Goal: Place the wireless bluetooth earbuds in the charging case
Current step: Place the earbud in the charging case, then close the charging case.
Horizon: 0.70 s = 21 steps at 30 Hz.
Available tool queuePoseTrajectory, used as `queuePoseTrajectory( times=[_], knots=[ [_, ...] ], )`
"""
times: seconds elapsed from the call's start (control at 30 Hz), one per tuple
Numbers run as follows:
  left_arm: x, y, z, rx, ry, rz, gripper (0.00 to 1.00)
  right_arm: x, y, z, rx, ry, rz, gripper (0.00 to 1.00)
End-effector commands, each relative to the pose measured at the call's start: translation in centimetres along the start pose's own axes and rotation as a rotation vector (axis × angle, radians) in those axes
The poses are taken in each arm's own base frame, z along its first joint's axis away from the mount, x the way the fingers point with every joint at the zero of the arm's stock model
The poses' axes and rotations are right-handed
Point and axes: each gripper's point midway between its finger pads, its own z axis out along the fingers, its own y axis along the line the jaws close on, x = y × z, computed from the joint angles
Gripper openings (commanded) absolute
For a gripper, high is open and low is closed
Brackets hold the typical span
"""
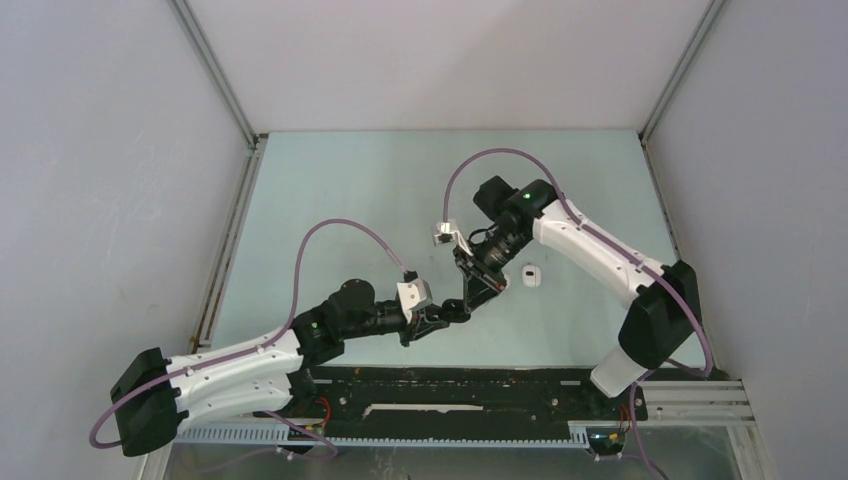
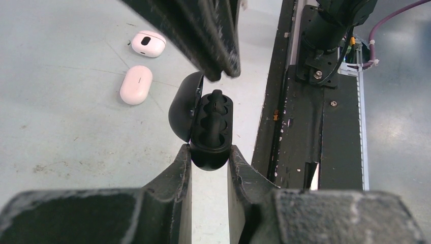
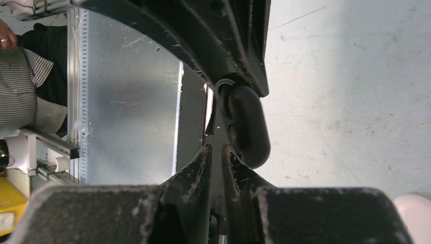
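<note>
Clamping the lower end of a small black oval plastic charging case (image 2: pixel 211 145), the left gripper (image 2: pixel 209 152) holds it above the pale grey-green bench (image 2: pixel 61 127), its jaws pressed against the case's two sides. The case's hinged lid (image 2: pixel 180 109) is swung open to the left and the moulded wells face the wrist camera. A tiny black plastic earbud (image 2: pixel 216 96) sits in the well furthest from the left jaws. The nearer well is too dark to tell whether it is filled.

The right gripper (image 3: pixel 216 150) comes in from the opposite side, its tip just over the seated earbud. Its jaws stand a narrow slit apart, and nothing shows between them. In the top view the two grippers meet near the middle of the bench.

A closed white pill-shaped plastic case (image 2: pixel 136 85) lies on the bench to the right of the black case. Just beyond it is a smaller white rounded plastic piece with a dark oval patch (image 2: pixel 148 43). The two lie near each other but apart. A black metal mounting rail (image 2: pixel 305 127) runs along the bench's near edge.
</note>
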Motion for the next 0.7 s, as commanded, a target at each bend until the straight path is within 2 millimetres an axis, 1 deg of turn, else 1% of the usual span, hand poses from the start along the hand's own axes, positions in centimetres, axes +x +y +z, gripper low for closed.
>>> queuePoseTrajectory(
  times=[0.0, 0.17, 0.23, 0.27, 0.3, 0.33, 0.4, 0.47, 0.57, 0.67],
  knots=[
    [-3.3, -0.3, 0.2, 0.015, -0.087, 0.029, 0.00, -1.3, 2.7, -2.5, 0.051, -0.055, -0.090, 0.17],
    [-3.3, -0.2, 0.3, 0.015, -0.083, 0.029, 0.00, -0.9, 3.9, -4.0, 0.104, -0.081, -0.137, 0.20],
    [-3.3, -0.2, 0.3, 0.015, -0.084, 0.029, 0.00, -1.0, 3.8, -4.6, 0.134, -0.107, -0.162, 0.22],
    [-3.3, -0.2, 0.3, 0.016, -0.084, 0.029, 0.00, -1.1, 3.3, -5.0, 0.162, -0.125, -0.164, 0.24],
    [-3.4, -0.3, 0.3, 0.017, -0.085, 0.030, 0.00, -1.1, 2.8, -5.4, 0.192, -0.148, -0.167, 0.28],
    [-3.4, -0.3, 0.3, 0.022, -0.085, 0.029, 0.00, -1.1, 2.3, -5.5, 0.207, -0.162, -0.171, 0.35],
    [-3.6, -0.5, 0.4, 0.030, -0.087, 0.031, 0.00, -0.8, 1.3, -5.4, 0.220, -0.171, -0.177, 0.52],
    [-3.8, -0.5, 0.5, 0.037, -0.086, 0.030, 0.00, -0.4, 0.4, -4.8, 0.211, -0.158, -0.165, 0.60],
    [-4.1, -0.6, 0.7, 0.041, -0.090, 0.032, 0.00, -0.4, -0.8, -4.0, 0.182, -0.156, -0.136, 0.64],
    [-4.5, -0.5, 0.8, 0.034, -0.093, 0.009, 0.00, -0.5, -1.3, -3.0, 0.151, -0.166, -0.135, 0.66]
  ],
)
